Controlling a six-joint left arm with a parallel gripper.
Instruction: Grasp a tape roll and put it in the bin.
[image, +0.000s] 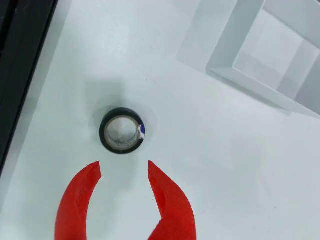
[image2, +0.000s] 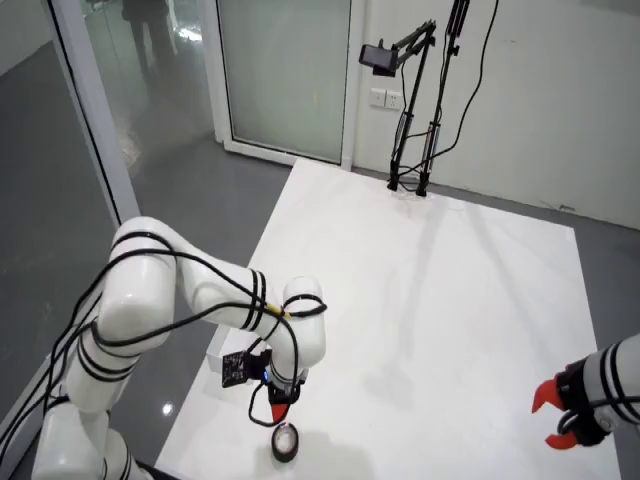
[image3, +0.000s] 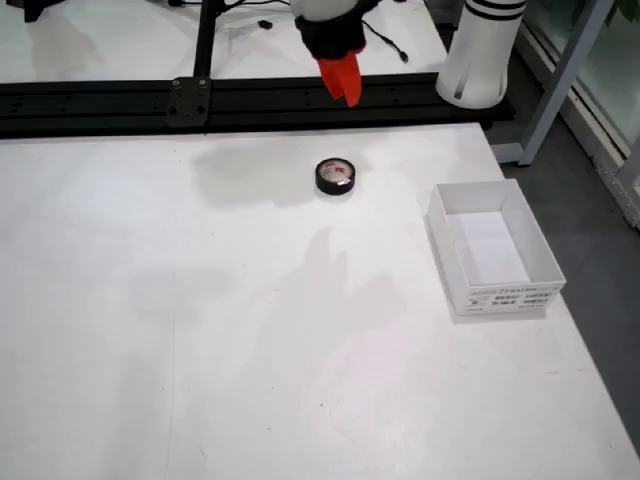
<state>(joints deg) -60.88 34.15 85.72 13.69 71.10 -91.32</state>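
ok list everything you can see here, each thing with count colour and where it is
tape roll: one, black with a pale core, flat on the table, ahead of the gripper and apart from it
bin: one, white, open-topped box, empty, right of the roll in the front view
table: one, white
black rail: one, along the table's far edge in the front view
camera stand: one, black, far end of the table in the room view
gripper: one, red fingers, open, empty
second arm: one, white with red gripper, right edge of the room view
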